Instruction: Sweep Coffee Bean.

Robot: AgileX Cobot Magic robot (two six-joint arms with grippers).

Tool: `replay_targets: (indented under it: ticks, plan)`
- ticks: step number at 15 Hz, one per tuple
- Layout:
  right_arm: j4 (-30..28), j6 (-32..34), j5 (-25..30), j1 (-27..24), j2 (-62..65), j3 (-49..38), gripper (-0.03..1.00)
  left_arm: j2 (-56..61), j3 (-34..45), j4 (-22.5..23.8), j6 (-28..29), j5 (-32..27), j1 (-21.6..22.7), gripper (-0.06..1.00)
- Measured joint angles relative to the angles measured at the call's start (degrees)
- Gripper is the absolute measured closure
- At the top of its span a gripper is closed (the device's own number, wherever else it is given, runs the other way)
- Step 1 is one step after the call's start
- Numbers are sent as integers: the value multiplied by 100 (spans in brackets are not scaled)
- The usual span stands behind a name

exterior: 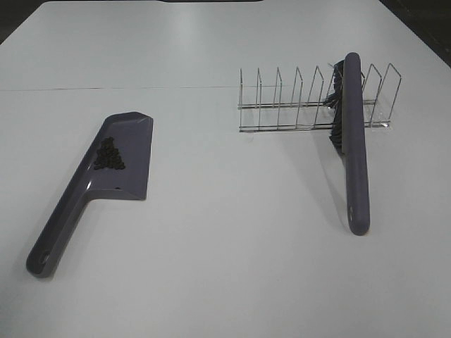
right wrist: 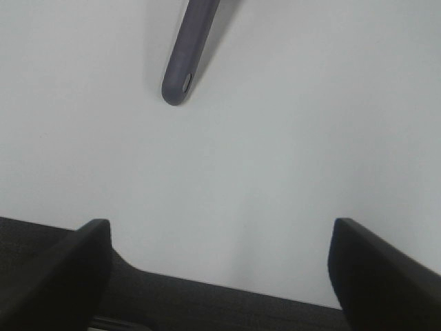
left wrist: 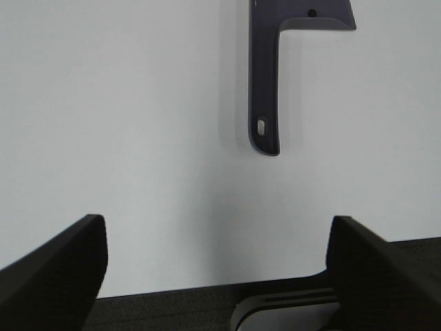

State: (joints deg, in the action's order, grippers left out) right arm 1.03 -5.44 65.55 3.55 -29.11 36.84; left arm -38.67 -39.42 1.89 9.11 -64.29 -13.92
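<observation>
Both sets of fingers point(left wrist: 217, 276) point(right wrist: 220, 276) gape wide, empty. Beans point(exterior: 109, 155) already sit in the dustpan point(exterior: 134, 130); I'd grip its handle level, avoiding spills.

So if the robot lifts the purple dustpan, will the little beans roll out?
Probably some would if it tips. The coffee beans are small, rounded and loose, piled in the dustpan, so they likely roll easily. The pan's front edge looks open and low, so tilting that way could spill them. Kept level by its long handle, they should mostly stay put.
</observation>
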Motion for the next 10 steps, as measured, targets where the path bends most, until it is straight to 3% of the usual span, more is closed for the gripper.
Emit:
replay_targets:
  ticks: [7,10]
  plan:
    - [63,0,447,0,1507,-779,22,1977,917,103,-6,143,0,15]
    - [149,0,458,0,2063,-831,22,2372,922,132,-6,183,0,15]
